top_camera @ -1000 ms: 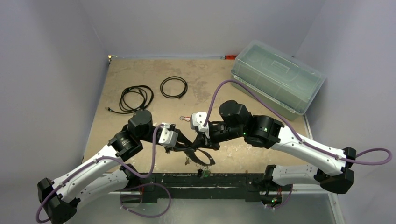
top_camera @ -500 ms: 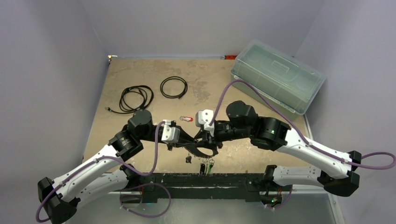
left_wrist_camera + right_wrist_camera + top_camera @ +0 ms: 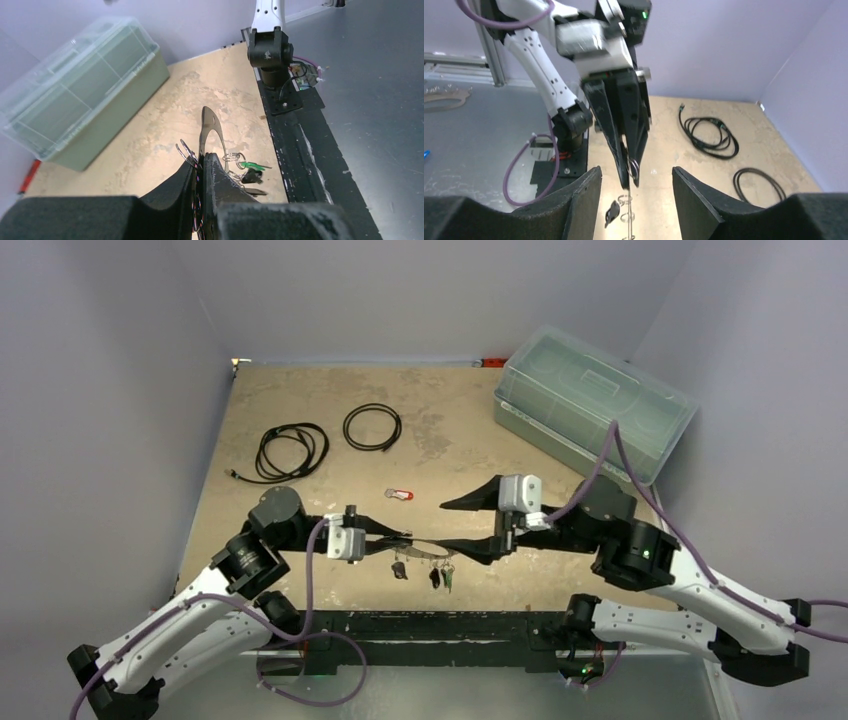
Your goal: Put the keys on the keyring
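- Keyring (image 3: 425,543) hangs level over the near part of the table (image 3: 450,440), stretched out between the two grippers.
- Left gripper (image 3: 388,541) is clamped tight on the left end of the keyring. Its wrist view shows the loop sticking out from between the closed fingers.
- Three keys (image 3: 435,576) dangle from the loop: a dark one near the left gripper, then another dark one and a green key (image 3: 448,581) side by side nearer the right end.
- Red key (image 3: 399,494) lies flat on the table, farther from the arms and apart from the keyring.
- Right gripper (image 3: 470,525) stands wide open with nothing in it, its fingers pointing toward the left gripper. Its near finger ends just beside the right end of the keyring, but I cannot tell whether they touch.
- Two black cable coils (image 3: 290,452) lie at the far left of the table.
- Clear lidded box (image 3: 595,400) sits at the far right corner.
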`<state>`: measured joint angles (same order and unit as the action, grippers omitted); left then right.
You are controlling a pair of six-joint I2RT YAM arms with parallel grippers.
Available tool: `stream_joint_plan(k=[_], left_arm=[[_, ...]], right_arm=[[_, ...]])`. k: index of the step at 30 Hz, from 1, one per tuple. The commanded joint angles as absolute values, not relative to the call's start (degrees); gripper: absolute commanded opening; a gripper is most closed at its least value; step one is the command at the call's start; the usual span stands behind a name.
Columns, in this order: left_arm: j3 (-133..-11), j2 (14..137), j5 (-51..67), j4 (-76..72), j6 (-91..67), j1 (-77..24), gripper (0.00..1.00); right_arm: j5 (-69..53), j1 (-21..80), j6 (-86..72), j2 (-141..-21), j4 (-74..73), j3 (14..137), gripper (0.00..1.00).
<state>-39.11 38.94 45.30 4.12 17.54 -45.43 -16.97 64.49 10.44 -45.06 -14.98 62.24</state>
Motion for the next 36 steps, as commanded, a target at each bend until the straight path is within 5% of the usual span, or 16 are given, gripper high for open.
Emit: stream_joint_plan(k=[1,36], left_arm=[[-39.1,35.5,45.9,1.2,22.6,-45.4,0.0],[-37.9,32.7,46.1,-2.5,21.7,-45.3,0.0]], right_arm=[[-15.7,64.6,9.5,-48.7,-13.4,61.1,0.56],[-24.6,64.6,9.9,-58.7,-8.3,63.8,0.21]])
